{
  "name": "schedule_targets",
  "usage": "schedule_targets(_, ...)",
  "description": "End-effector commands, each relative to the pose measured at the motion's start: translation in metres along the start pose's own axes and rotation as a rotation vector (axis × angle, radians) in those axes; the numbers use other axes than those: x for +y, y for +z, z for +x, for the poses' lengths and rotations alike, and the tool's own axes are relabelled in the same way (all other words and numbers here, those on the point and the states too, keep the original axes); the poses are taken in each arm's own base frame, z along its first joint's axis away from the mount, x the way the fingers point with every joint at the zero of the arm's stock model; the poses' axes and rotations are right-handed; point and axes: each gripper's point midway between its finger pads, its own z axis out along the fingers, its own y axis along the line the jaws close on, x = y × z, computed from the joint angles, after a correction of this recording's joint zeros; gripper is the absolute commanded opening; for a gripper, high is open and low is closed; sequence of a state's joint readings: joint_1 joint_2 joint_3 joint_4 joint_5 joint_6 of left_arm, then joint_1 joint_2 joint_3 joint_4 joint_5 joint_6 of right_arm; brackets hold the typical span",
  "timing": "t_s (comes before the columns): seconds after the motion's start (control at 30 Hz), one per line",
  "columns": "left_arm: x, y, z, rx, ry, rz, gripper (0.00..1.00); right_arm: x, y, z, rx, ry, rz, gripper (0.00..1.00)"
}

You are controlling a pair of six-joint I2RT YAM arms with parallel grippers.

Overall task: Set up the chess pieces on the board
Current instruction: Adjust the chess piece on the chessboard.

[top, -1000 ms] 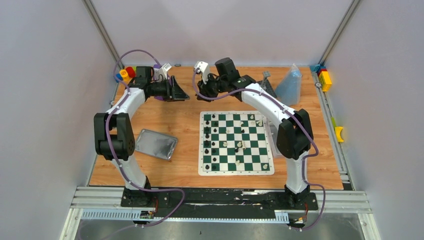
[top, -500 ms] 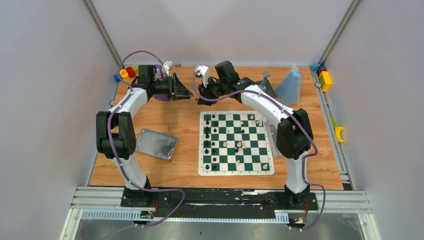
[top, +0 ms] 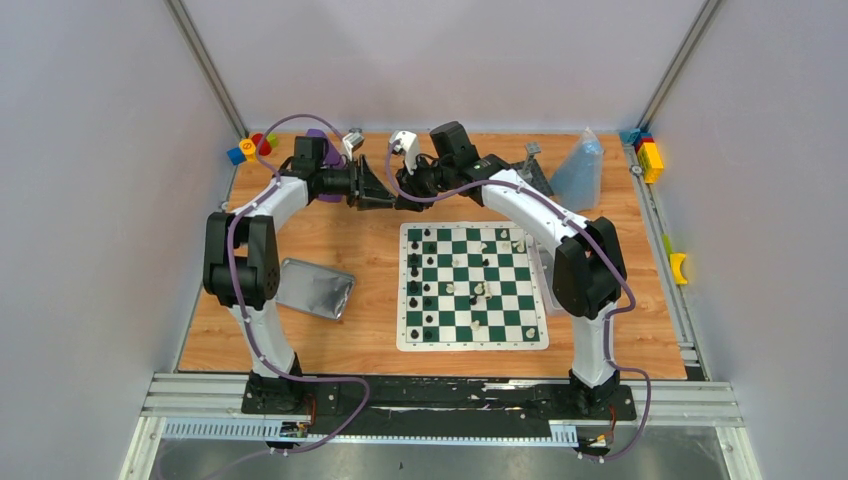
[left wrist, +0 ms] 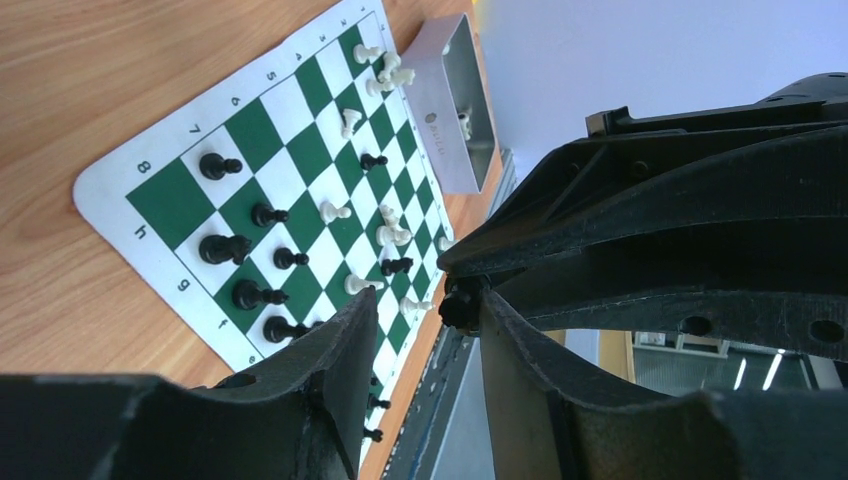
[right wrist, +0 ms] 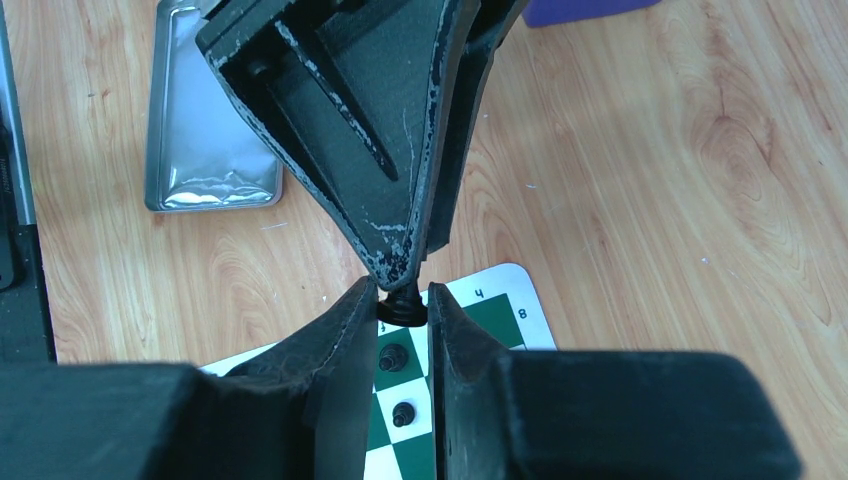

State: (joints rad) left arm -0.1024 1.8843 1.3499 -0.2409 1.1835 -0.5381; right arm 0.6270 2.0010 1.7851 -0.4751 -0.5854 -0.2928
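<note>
The board [top: 475, 343] lies right of the table's centre, with black and white chess pieces [top: 480, 293] scattered over it. Above its far left corner my two grippers meet tip to tip. My right gripper [right wrist: 400, 295] is shut on a small black chess piece [right wrist: 403, 306], which also shows in the left wrist view [left wrist: 458, 305]. My left gripper [left wrist: 425, 305] is open around that piece: one finger touches it and the other stands well apart. From above, the left gripper [top: 383, 196] and the right gripper [top: 405, 194] hide the piece.
A silver tin lid [top: 313, 288] lies left of the board. An open silver tin [left wrist: 450, 130] sits along the board's right edge. A clear plastic bag [top: 580, 170] and coloured blocks [top: 252, 147] stand at the back, more blocks [top: 648, 155] at far right.
My left arm has swung right until its fingers reach the right gripper's tips, and its jaws have narrowed. The right arm holds still with the black piece.
</note>
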Motion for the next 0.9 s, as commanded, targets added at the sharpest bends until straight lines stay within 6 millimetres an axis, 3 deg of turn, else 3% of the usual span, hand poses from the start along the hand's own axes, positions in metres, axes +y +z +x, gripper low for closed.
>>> schedule_targets(0.0,-0.0195,0.0055,-0.0083,0.016,0.049,0.065,0.47,0.0038,-0.0062,-0.0169,-0.042,-0.019,-0.013,0.0)
schedule_targets(0.53,-0.0216,0.0076,-0.0058,0.028,0.027,0.084,0.25,-0.0004,-0.0014,-0.0117,-0.031,-0.018,-0.006,0.0)
schedule_targets(0.63,-0.0223,0.0078,-0.0061,0.026,0.029,0.085,0.17,-0.0007,-0.0001,-0.0103,-0.028,-0.018,-0.008,0.02)
schedule_targets(0.77,-0.0239,0.0072,-0.0071,0.021,0.037,0.089,0.02,-0.0016,-0.0006,-0.0087,-0.023,-0.014,0.002,0.17)
schedule_targets(0.87,-0.0252,0.0069,-0.0092,0.015,0.055,0.086,0.0,-0.003,-0.0058,-0.0089,-0.02,-0.017,0.027,0.36)
